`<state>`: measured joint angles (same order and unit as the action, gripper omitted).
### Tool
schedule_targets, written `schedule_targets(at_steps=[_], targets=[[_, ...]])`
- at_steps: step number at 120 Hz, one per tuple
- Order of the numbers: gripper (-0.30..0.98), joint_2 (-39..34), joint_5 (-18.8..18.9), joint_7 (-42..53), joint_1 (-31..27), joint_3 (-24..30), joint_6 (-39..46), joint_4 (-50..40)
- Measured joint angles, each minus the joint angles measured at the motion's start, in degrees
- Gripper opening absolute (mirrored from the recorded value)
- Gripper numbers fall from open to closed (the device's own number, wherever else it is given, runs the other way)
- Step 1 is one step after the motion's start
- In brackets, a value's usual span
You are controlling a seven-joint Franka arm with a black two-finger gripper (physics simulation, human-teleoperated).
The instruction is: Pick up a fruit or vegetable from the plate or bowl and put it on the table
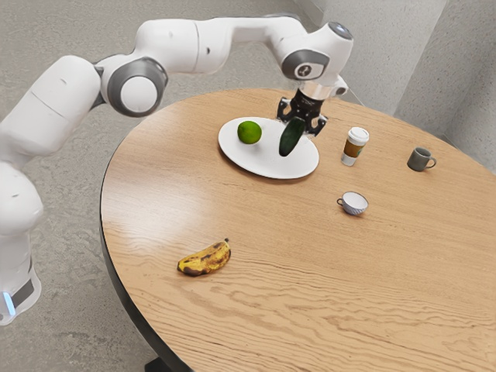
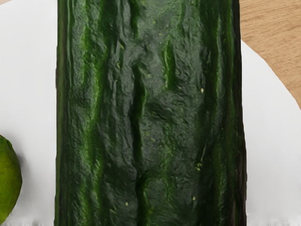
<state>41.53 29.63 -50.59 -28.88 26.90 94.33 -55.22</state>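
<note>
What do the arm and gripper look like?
Arm: glossy white, rounded segments with grey joint rings; pale round cap at one joint, small round emblem near the wrist, blue light strip low down. Gripper: black, two-fingered, angular linkages.

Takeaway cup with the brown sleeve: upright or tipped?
Upright. In the exterior view the takeaway cup stands on its base on the table, brown sleeve around its middle, white lid uppermost.
</note>
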Motion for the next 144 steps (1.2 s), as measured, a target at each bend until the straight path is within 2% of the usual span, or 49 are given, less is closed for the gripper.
schedule_targets(at_steps=[24,43,76,88,90,101,111,125,144], targets=[[0.14,-0.95,-0.72,-1.31,4.33,7.69,-4.12,5.71],[0.14,-0.92,-1.15,-3.27,11.42,11.9,-4.62,7.22],[0.14,1.47,-2.0,-7.15,23.77,12.6,-1.84,6.95],[0.14,3.75,-2.09,-8.38,25.6,12.5,-0.14,6.8],[0.15,3.88,-2.09,-8.55,25.66,12.49,0.08,6.79],[0.4,3.91,-2.76,-9.42,25.59,11.67,1.89,5.96],[0.53,3.71,-1.75,-10.07,26.23,11.26,3.31,5.37],[0.62,3.45,-1.09,-10.8,26.77,12.08,5.15,5.14],[0.66,3.44,-1.01,-11.58,26.85,12.36,6.48,5.11]])
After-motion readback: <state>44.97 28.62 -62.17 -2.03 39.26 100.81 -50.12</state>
